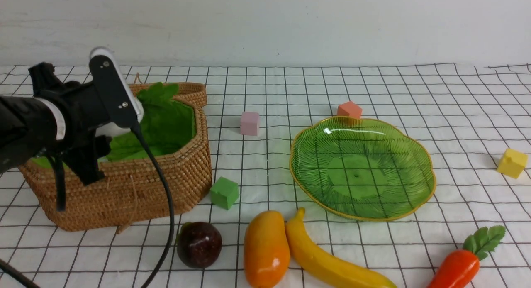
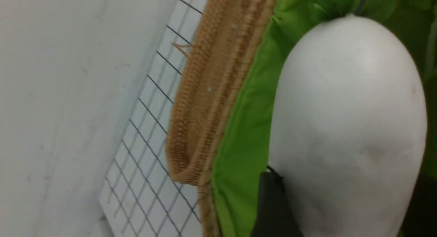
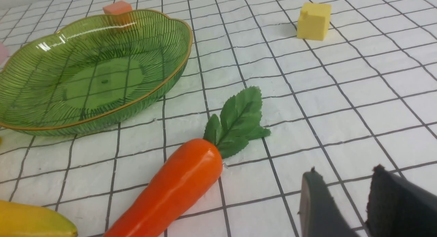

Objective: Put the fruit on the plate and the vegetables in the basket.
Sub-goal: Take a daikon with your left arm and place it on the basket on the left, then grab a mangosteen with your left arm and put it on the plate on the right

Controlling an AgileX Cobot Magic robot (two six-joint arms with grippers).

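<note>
My left gripper (image 2: 344, 182) is shut on the white radish (image 2: 348, 121) and holds it over the green-lined wicker basket (image 1: 199, 126); in the front view the radish (image 1: 112, 131) is mostly hidden behind the wrist. The purple fruit (image 1: 199, 244), mango (image 1: 265, 248) and banana (image 1: 327, 255) lie on the cloth in front of the empty green plate (image 1: 361, 167). The carrot (image 1: 456, 267) lies at the near right. My right gripper (image 3: 344, 172) stands open and empty just beside the carrot (image 3: 177, 189), apart from it, and is out of the front view.
Foam cubes lie scattered on the cloth: pink (image 1: 249, 123), salmon (image 1: 349, 110) behind the plate, yellow (image 1: 512, 162) at far right, green (image 1: 224, 192) against the basket's front corner. The left arm's black cable (image 1: 166, 205) hangs in front of the basket.
</note>
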